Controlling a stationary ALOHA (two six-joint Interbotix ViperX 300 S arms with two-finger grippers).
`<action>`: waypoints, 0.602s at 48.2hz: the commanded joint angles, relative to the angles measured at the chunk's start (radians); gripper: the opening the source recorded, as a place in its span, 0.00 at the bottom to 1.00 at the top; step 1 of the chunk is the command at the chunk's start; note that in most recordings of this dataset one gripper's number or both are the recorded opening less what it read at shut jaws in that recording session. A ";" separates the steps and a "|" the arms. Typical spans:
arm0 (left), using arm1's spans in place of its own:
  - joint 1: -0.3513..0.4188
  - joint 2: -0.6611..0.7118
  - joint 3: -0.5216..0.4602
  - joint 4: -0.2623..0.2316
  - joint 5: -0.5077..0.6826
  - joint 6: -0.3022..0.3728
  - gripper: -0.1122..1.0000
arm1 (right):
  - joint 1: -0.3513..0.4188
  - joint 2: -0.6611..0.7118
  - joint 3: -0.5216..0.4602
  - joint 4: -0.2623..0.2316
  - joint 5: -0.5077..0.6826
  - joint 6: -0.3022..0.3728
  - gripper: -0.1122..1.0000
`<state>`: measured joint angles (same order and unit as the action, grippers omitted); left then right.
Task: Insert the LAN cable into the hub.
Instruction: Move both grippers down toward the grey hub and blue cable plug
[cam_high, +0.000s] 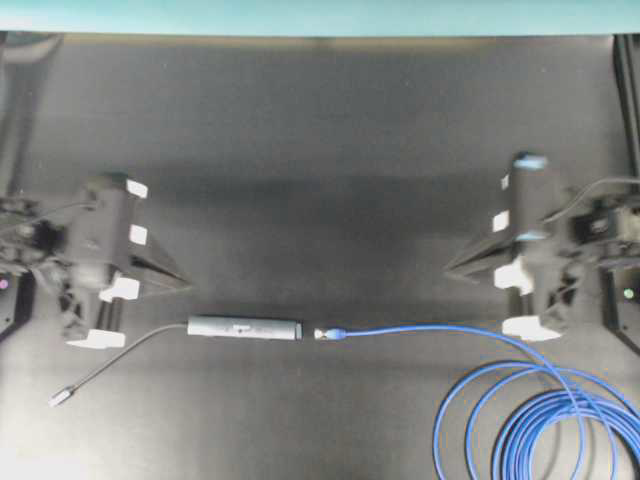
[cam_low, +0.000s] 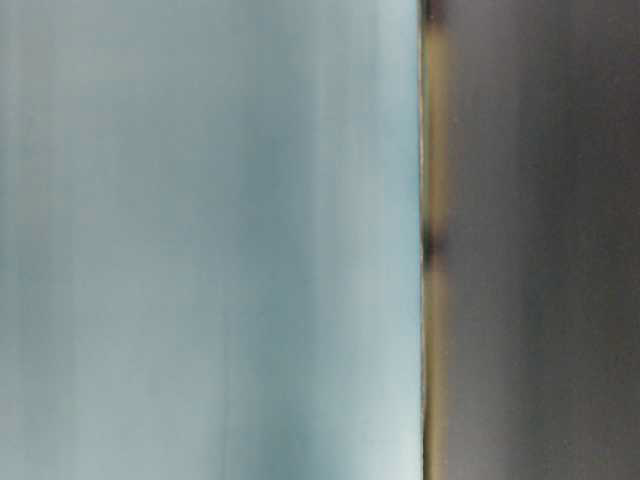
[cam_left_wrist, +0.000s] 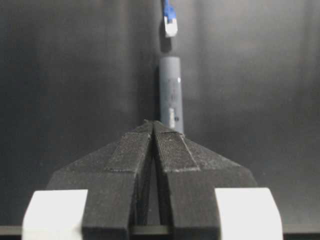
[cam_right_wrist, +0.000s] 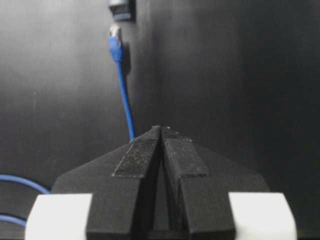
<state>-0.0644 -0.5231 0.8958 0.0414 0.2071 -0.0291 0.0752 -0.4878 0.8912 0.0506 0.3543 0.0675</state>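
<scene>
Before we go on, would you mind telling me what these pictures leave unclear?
- Table-level view: wholly blurred; nothing of the scene can be made out.
- LAN cable: its coils are cut off by the overhead view's lower right edge.
- Hub: its port is too small overhead; in the left wrist view the left end effector hides its near end.

The hub (cam_high: 245, 328) is laid flat on the table (cam_high: 320, 150), lengthwise across the overhead view, just left of centre. Its tail cord (cam_high: 120, 355) is trailed off to the left and toward the near edge. The plug (cam_high: 324, 334) of the LAN cable (cam_high: 420, 329) is set just right of the hub's end, apart from it. The cable's loops are piled at the near right corner.
</scene>
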 joint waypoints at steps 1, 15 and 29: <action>-0.002 0.021 -0.014 0.005 -0.020 -0.003 0.10 | 0.009 0.029 -0.035 -0.002 -0.006 0.000 0.10; 0.003 0.084 0.098 0.003 -0.316 -0.046 0.10 | 0.011 0.072 -0.041 -0.008 -0.072 0.006 0.10; -0.012 0.146 0.218 0.003 -0.566 -0.107 0.53 | 0.011 0.138 -0.051 -0.003 -0.092 0.009 0.10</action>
<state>-0.0690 -0.3835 1.1014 0.0414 -0.3037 -0.1319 0.0798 -0.3666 0.8575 0.0445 0.2761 0.0690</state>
